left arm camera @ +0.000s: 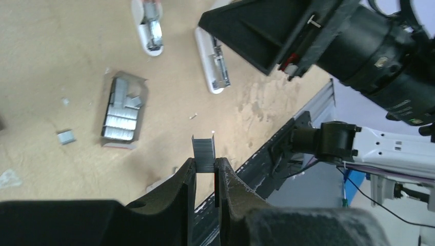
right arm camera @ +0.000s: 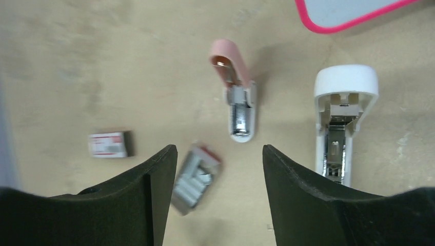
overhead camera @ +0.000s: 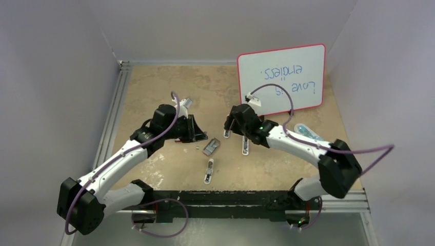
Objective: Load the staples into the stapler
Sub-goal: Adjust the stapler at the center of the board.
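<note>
Above tan tabletop (left arm camera: 51, 51): left jaws clamp ridged silvery staple strip (left arm camera: 203, 154); right jaws apart.

Plain pale walls (overhead camera: 51, 61) enclose a tan tabletop (overhead camera: 154, 87); a whiteboard (overhead camera: 282, 77) apparently leans behind.

Overhead, close wrist views; staples (overhead camera: 211, 147) common

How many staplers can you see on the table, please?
3: a pink-topped stapler under the right gripper, a white stapler beside it, and a third stapler nearer the arm bases. The pale blue object by the right arm might be another.
</note>
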### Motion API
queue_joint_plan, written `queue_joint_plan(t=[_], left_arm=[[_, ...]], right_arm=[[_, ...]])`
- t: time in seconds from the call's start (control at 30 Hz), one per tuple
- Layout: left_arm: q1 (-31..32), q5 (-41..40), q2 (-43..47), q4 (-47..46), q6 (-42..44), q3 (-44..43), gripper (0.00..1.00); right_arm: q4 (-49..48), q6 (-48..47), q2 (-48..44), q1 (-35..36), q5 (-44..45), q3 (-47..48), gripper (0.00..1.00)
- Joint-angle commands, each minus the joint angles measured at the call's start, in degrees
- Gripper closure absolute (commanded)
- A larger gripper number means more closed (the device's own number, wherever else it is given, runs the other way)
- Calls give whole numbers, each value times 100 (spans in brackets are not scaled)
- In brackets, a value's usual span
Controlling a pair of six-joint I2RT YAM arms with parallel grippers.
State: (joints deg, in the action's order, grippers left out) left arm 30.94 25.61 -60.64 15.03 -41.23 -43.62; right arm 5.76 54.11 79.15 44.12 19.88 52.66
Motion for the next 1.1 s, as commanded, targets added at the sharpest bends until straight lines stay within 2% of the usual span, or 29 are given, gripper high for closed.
queue_joint_plan(t=[0.0, 0.17, 0.3, 0.53, 0.6, 0.77, 0.8, 1.07], left_arm=[[33, -483, -35, 451, 274, -254, 86], [161, -553, -245, 473, 205, -281, 86], [432, -903, -429, 607, 170, -378, 86], [619, -1155, -523, 654, 142, -435, 86], [652, -1231, -534, 710, 134, -452, 86], [835, -1471, -599, 872, 79, -532, 86], [874, -1516, -629, 894, 54, -542, 86], [1357, -1816, -842, 1099, -207, -644, 86]], right_arm=[[471, -405, 798, 225, 851, 509, 34], [488, -398, 1639, 315, 1149, 979, 32], [534, -386, 2175, 312, 1285, 1330, 33], [745, -269, 2907, 313, 1603, 1723, 40], [810, -258, 3035, 312, 1665, 1799, 46], [834, -235, 3061, 319, 1798, 1728, 68], [827, -242, 3017, 320, 1816, 1694, 70], [847, -233, 2420, 594, 1625, 1036, 73]])
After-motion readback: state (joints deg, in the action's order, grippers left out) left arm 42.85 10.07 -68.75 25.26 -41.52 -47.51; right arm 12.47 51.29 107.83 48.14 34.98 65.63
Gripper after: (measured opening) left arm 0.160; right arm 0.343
